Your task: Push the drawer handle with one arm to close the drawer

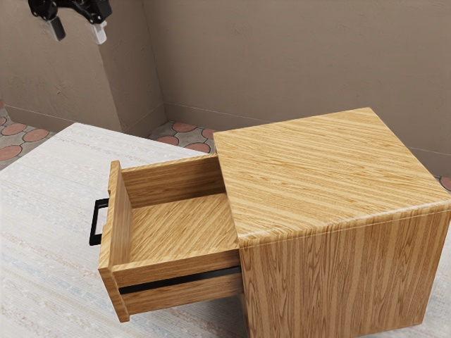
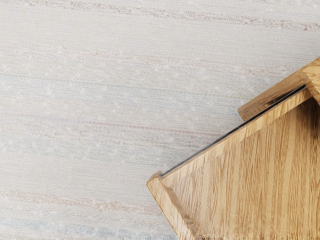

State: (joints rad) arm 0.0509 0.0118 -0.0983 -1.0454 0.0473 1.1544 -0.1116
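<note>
starting near: note the wooden cabinet (image 1: 324,176) on the pale table (image 1: 42,211), with the drawer (image 1: 176,222) run well out toward the exterior view's left. in the wrist view, same drawer again, off to one side below the hand, with bare table beside.

next: black handle (image 1: 94,222) on the outer face of the drawer front (image 1: 116,232), roughly midway between the front's near and far corners. long axis level, parallel to the front's top edge, so square to the closing push. apart from the gripper.

farthest: gripper (image 1: 79,39), high up, seen over the table's far corner. can't tell exact spot above the table. fingers (image 1: 55,28) spread wide, nothing held.

key relation: handle well below the fingers and toward the exterior camera, only slightly to the exterior view's right. probably needs lowering on the handle's outer side, away from the cabinet, then pushing straight toward the cabinet. likely steadier with fingers closed first. possible trouble: landing on the front's top edge, or pushing off-centre and binding. closing still to do.
</note>
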